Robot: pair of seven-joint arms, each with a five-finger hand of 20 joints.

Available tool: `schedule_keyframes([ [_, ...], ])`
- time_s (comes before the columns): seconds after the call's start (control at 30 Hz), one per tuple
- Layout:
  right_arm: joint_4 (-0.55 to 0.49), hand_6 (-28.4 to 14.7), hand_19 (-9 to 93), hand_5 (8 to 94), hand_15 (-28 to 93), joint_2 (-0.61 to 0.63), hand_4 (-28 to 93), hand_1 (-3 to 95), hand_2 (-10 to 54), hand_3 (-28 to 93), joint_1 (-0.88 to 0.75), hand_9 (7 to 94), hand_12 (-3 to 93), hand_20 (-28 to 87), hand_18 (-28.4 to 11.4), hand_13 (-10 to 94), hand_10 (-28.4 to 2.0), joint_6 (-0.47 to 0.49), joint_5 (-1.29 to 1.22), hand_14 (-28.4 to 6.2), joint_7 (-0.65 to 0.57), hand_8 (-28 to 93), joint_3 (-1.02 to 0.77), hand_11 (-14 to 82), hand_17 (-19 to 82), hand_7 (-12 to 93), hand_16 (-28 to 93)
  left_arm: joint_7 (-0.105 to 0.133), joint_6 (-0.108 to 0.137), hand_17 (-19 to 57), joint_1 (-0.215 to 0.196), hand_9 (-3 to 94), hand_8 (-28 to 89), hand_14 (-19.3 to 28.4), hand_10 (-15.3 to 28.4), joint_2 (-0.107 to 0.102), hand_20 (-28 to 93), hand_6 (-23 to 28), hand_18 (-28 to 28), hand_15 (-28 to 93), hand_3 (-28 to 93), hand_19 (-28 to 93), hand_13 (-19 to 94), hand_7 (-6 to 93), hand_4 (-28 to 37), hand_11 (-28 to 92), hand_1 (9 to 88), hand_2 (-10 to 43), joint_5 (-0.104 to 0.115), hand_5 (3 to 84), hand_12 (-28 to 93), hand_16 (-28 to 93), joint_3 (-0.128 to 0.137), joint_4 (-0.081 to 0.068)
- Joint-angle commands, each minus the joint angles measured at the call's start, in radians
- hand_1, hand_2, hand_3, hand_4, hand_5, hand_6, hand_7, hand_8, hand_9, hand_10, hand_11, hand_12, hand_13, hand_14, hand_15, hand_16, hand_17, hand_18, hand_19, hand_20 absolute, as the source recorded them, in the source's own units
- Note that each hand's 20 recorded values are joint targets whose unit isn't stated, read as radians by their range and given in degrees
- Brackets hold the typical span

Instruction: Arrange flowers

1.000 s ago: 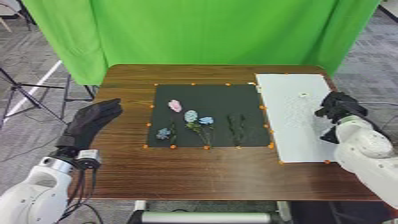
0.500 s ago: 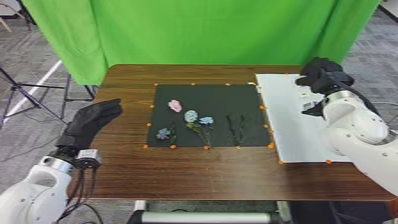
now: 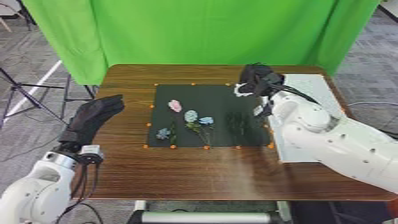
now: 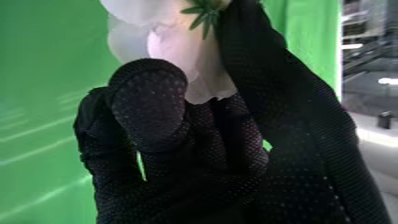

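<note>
In the head view my right hand (image 3: 258,80) is above the upper right corner of the black mat (image 3: 213,95), with a white flower (image 3: 241,90) at its left side. The right wrist view has the white flower (image 4: 173,42) pinched between the thumb and fingers of that hand (image 4: 169,140). On the mat lie a pink flower (image 3: 175,105), a pale blue one (image 3: 191,116), a blue one (image 3: 206,120), a darker blue one (image 3: 163,133) and green stems (image 3: 237,123). My left hand (image 3: 91,117) is held up with straight fingers left of the mat.
A white sheet (image 3: 311,90) lies right of the mat, partly under my right arm. Orange markers line the edges of mat and sheet. The brown table (image 3: 213,172) extends in front, and a green curtain (image 3: 213,35) hangs behind.
My right hand has moved up and then left, from over the white sheet to the mat's upper right corner. The white flower now shows at it. The left hand has hardly moved.
</note>
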State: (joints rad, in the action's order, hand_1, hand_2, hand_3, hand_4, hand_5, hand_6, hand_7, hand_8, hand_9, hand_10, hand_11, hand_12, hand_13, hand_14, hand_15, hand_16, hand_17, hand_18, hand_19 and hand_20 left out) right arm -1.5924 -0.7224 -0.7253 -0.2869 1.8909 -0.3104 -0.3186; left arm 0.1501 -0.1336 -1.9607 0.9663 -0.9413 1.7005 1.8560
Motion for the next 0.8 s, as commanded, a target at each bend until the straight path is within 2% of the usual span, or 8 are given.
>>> schedule_keyframes([
  [0.03, 0.036, 1.6, 74, 78.7, 59, -0.042, -17, 62.4, -6.1, 52, 0.009, 77.4, 23.5, 63, -22.3, 80, -9.5, 0.043, 0.039, -6.4, 0.03, 4, 0.032, 4.1, 34, 16, 36, -0.004, -0.005, 2.6, 0.022, 40.6, -6, 16.7, 14.3, -0.003, 13, 4.1, 10.6, 12, 60, 6, 32, 12.9, -18.2, 15, 27.9, -7.2, 0.0, 43.6, 11, 0, -0.002, -0.006],
  [0.17, 0.042, 1.7, 74, 78.6, 60, -0.048, -17, 61.9, -6.4, 53, -0.002, 77.5, 23.7, 63, -22.3, 80, -9.3, 0.057, 0.042, -6.5, 0.029, 3, 0.036, 4.2, 34, 17, 36, -0.015, -0.017, 2.6, 0.014, 40.6, -6, 16.6, 14.2, 0.002, 13, 4.2, 10.6, 12, 60, 6, 32, 12.9, -18.0, 15, 28.1, -7.4, -0.001, 43.8, 11, 0, 0.005, -0.006],
  [0.27, 0.043, 1.7, 74, 78.4, 61, -0.055, -17, 61.6, -6.6, 53, -0.017, 77.3, 23.9, 63, -22.3, 79, -9.1, 0.077, 0.042, -6.6, 0.032, 3, 0.031, 4.1, 34, 18, 36, -0.013, -0.017, 2.4, 0.014, 40.5, -6, 16.6, 14.2, 0.002, 13, 4.3, 10.6, 12, 60, 6, 31, 12.8, -17.8, 15, 28.1, -7.5, 0.0, 43.8, 11, 0, 0.004, -0.005],
  [0.53, 0.047, 1.9, 73, 75.6, 61, -0.066, -16, 60.7, -7.0, 55, -0.032, 75.3, 23.3, 63, -22.2, 78, -8.9, 0.131, 0.04, -7.1, 0.036, 3, 0.026, 4.4, 33, 19, 36, -0.019, -0.035, 2.1, 0.031, 39.5, -6, 16.6, 14.0, 0.004, 13, 3.7, 10.6, 11, 60, 6, 31, 12.2, -17.3, 15, 28.2, -7.9, -0.007, 41.4, 11, 1, -0.002, -0.013],
  [0.8, 0.038, 0.7, 72, 71.7, 61, -0.059, -15, 56.1, -9.3, 57, -0.039, 69.8, 16.4, 63, -22.4, 76, -9.8, 0.162, 0.041, -7.8, 0.035, 3, 0.004, 9.8, 32, 18, 35, -0.024, -0.044, 2.1, 0.024, 38.9, -5, 16.6, 14.0, 0.005, 13, 3.5, 10.6, 11, 60, 6, 31, 11.8, -16.8, 14, 28.4, -8.3, -0.012, 40.2, 12, 1, 0.006, -0.011],
])
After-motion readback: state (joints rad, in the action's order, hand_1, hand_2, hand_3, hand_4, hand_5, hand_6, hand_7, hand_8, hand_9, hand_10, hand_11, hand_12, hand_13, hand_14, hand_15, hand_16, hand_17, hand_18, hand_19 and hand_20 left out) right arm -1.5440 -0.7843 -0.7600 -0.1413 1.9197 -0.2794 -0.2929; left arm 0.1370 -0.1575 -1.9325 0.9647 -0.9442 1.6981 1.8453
